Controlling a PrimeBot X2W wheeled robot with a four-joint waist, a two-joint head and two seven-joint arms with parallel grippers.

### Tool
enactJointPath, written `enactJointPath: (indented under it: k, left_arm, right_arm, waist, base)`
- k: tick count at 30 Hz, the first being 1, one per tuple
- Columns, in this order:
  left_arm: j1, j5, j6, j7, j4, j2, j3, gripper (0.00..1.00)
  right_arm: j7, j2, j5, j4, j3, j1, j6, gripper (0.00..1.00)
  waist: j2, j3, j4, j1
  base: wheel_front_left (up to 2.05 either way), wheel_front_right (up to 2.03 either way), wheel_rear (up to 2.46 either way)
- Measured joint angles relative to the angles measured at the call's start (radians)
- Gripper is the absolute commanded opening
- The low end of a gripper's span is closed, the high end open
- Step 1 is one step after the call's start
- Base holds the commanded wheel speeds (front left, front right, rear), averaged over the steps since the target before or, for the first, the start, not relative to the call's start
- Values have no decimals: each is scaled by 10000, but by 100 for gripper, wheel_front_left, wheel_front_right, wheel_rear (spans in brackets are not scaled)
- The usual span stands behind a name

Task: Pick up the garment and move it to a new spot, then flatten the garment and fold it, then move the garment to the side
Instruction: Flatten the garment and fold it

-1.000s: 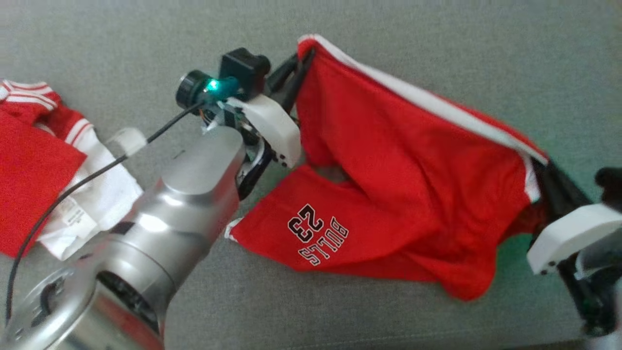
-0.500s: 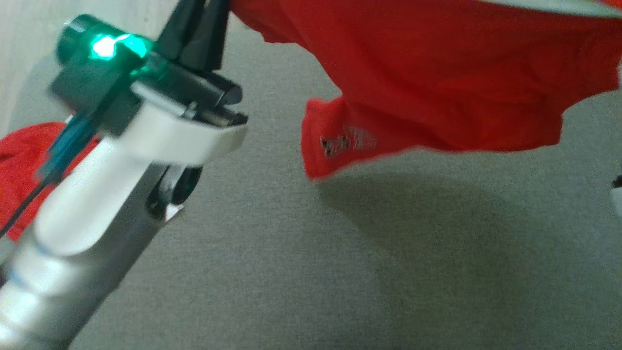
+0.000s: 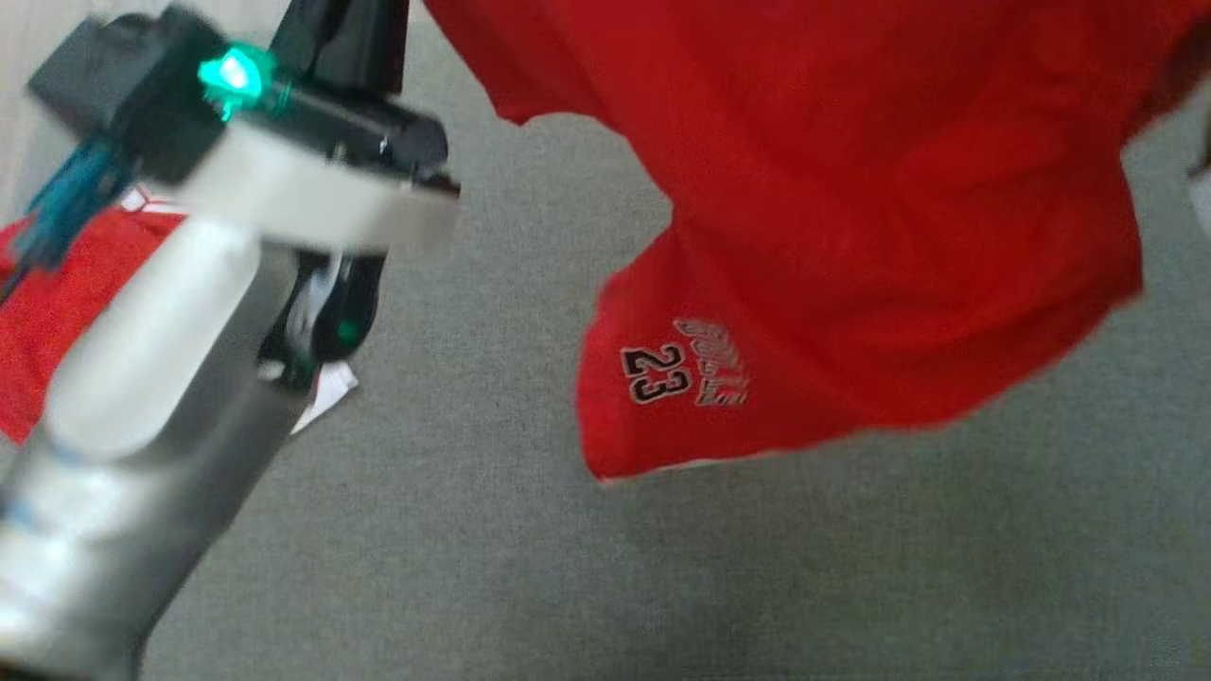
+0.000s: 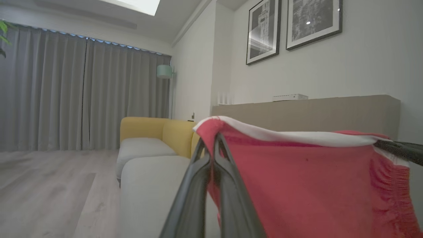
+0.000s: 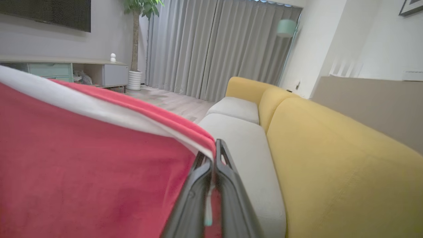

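Garment (image 3: 851, 218): red, with a white waistband and the number 23 printed near one hem. It hung in the air, clear of the grey sofa seat (image 3: 473, 567), and filled the upper middle and upper right of the head view, a soft shadow below it. Left gripper (image 4: 215, 137): the fingers were pressed together on one end of the waistband, at the centre of the left wrist view. Right gripper (image 5: 216, 145): the fingers were pinched on the opposite end of the waistband, at the centre of the right wrist view. The waistband was stretched between the two. Second red cloth (image 3: 57, 303): it lay on the seat at the left edge of the head view, partly behind the left arm. Yellow sofa back (image 5: 330, 165): at the right of the right wrist view.
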Motion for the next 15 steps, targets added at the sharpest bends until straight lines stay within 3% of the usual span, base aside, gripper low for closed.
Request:
enactJointPath:
  k: [4,5,7,10,11,12,15]
  left_arm:
    - [-1267,-357,-823,-577,2792,-1001,98,0]
    - [-2076,-385,-1185,-901,4165,-1438,359,0]
    - [-2835,-330,-1440,-1124,5333,-1816,688,0]
    - [-3657,-280,-1733,-1231,6631,-2414,1586,0]
    - [-3657,-280,-1733,-1231,6631,-2414,1586,0]
    - [-3805,-184,-1898,-1233,7095,-2838,2382,0]
    - [-3557,96,-2173,-1233,8086,-3329,3099,0]
  right_arm:
    - [-491,268,293,2142,527,-1703,0,0]
    - [-855,648,376,3356,748,-2747,0,0]
    - [-1444,1151,589,4468,775,-3727,2,0]
    - [-2376,1739,579,6000,771,-4930,2,0]
    - [-2376,1739,579,6000,771,-4930,2,0]
    - [-3020,2040,506,6930,780,-5395,2,0]
    - [-3864,2391,403,8276,978,-5476,4,0]
  waist:
    - [0,353,-51,1]
    - [0,443,-155,2]
    - [0,498,-286,1]
    - [0,558,-482,0]
    - [0,558,-482,0]
    - [0,585,-574,0]
    - [0,649,-672,-2]
  base:
    - [0,0,0]
    - [0,0,0]
    - [0,0,0]
    - [0,0,0]
    - [0,0,0]
    - [0,0,0]
    - [0,0,0]
